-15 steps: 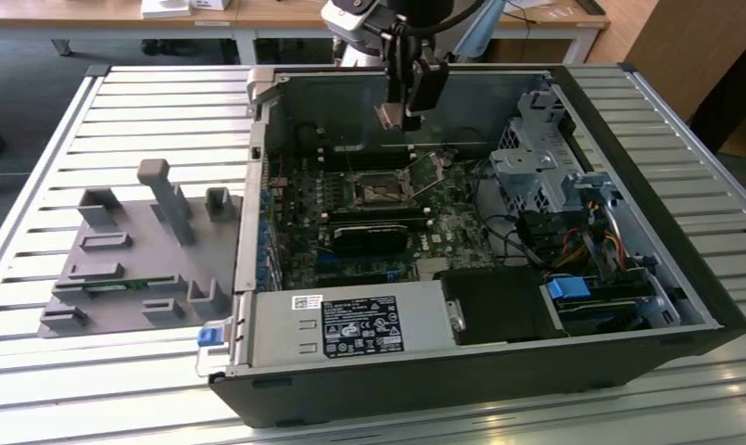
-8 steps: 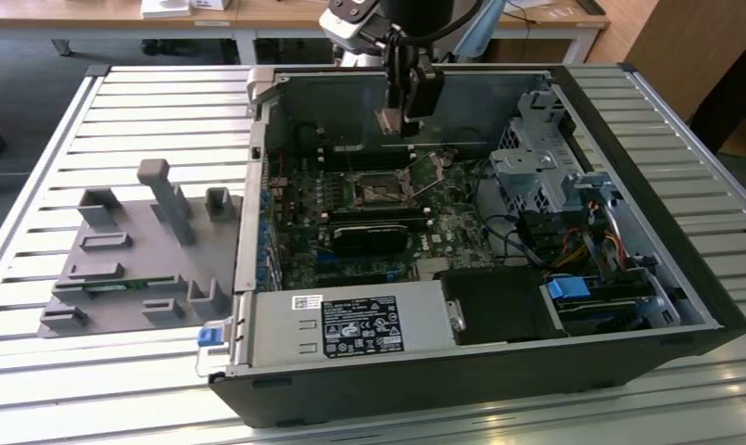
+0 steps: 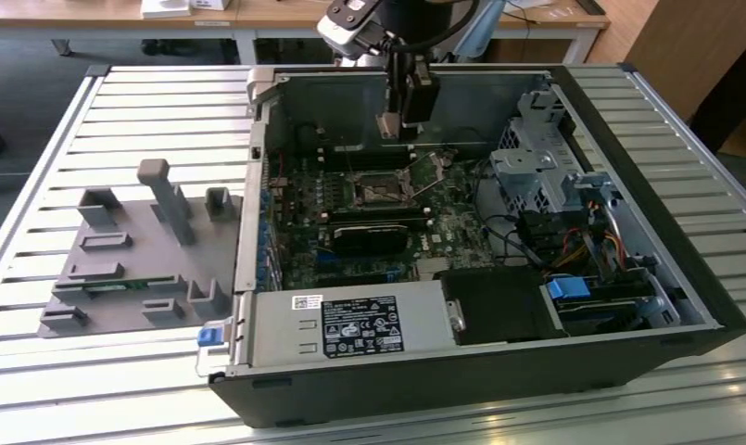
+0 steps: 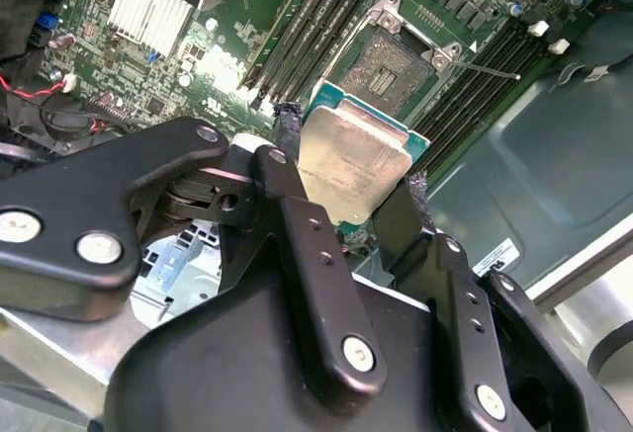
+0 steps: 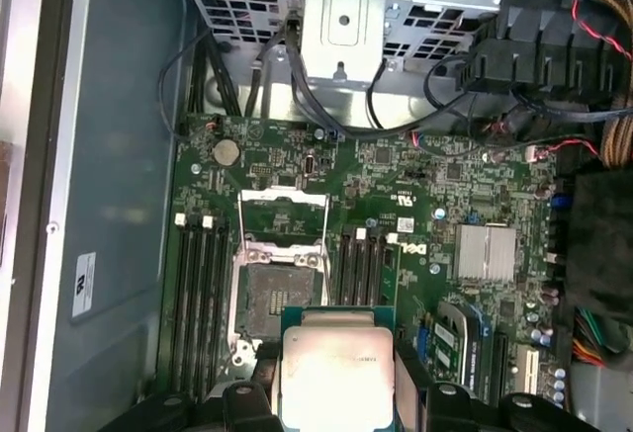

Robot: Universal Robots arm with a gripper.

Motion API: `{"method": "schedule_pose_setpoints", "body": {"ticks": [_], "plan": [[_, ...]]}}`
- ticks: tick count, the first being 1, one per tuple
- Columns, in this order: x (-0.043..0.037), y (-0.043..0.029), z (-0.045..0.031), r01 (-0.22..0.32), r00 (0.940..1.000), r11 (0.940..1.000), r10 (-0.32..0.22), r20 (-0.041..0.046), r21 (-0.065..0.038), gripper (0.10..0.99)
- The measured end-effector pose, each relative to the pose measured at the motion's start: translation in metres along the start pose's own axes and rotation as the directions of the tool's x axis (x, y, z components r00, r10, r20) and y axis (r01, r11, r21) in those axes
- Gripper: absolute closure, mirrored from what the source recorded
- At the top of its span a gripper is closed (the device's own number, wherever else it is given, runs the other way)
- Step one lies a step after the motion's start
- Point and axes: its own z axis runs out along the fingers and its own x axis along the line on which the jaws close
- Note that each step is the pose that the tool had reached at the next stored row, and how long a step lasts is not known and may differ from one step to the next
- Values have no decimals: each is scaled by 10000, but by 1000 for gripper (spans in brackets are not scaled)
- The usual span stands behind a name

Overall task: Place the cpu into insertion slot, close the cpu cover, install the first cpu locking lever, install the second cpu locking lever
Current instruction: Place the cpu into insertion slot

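Even daylight fills the exterior view: the slatted worktop [image 3: 51, 158] gleams pale towards its far corners, while the inside of the computer case [image 3: 669, 278] lies in soft shadow. In the first wrist view glare washes the cpu [image 5: 336, 378] [image 4: 356, 160] metal top nearly white, and in the second the heatsink [image 4: 148, 7] blows out.

Both wrist views over insertion slot [image 5: 272, 299] [image 4: 396, 61]

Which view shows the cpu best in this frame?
The second wrist view: the cpu sits close, metal top and green edge plain, held in the gripper. The first wrist view shows its top, cut by the frame edge. The exterior view shows it small and pale.
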Motion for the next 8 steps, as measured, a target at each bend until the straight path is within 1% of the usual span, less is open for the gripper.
{"method": "schedule_pose_setpoints", "body": {"ticks": [2,6,8], "plan": [[1,-1,19,-1,10000,10000,1,1,-19,545],[1,-2,47,-2,10000,9999,2,6,-113,545],[1,-1,57,-1,10000,9999,1,10,-140,545]]}}
